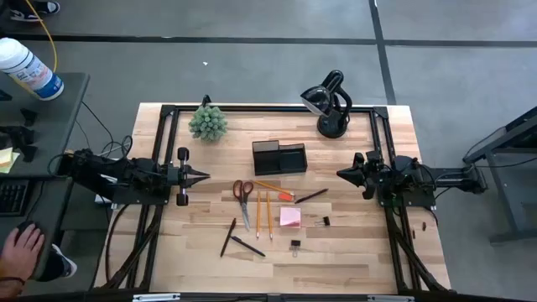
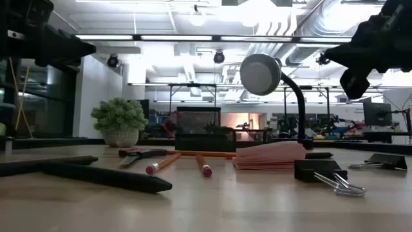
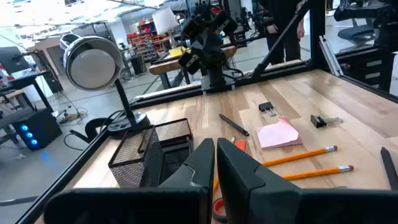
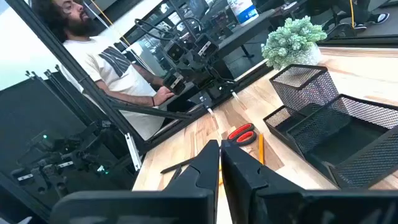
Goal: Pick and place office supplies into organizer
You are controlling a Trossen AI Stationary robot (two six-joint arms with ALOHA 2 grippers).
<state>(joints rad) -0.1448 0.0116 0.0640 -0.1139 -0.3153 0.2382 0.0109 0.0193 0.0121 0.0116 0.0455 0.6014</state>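
The black mesh organizer point(image 1: 279, 157) stands at the table's middle, toward the far side. In front of it lie red-handled scissors point(image 1: 243, 200), three pencils point(image 1: 263, 213), an orange eraser point(image 1: 274, 190), black pens point(image 1: 237, 239), a pink sticky-note pad point(image 1: 290, 217) and two black binder clips point(image 1: 323, 221). My left gripper point(image 1: 204, 175) hovers shut at the table's left, pointing right. My right gripper point(image 1: 341, 173) hovers shut at the table's right, pointing left. Both are above the table and touch nothing.
A black desk lamp point(image 1: 330, 102) stands at the far right, a small green plant point(image 1: 207, 122) at the far left. A black frame point(image 1: 268, 108) runs around the table. A person point(image 4: 102, 59) sits beyond the table's left side, a hand point(image 1: 21, 249) on the side desk.
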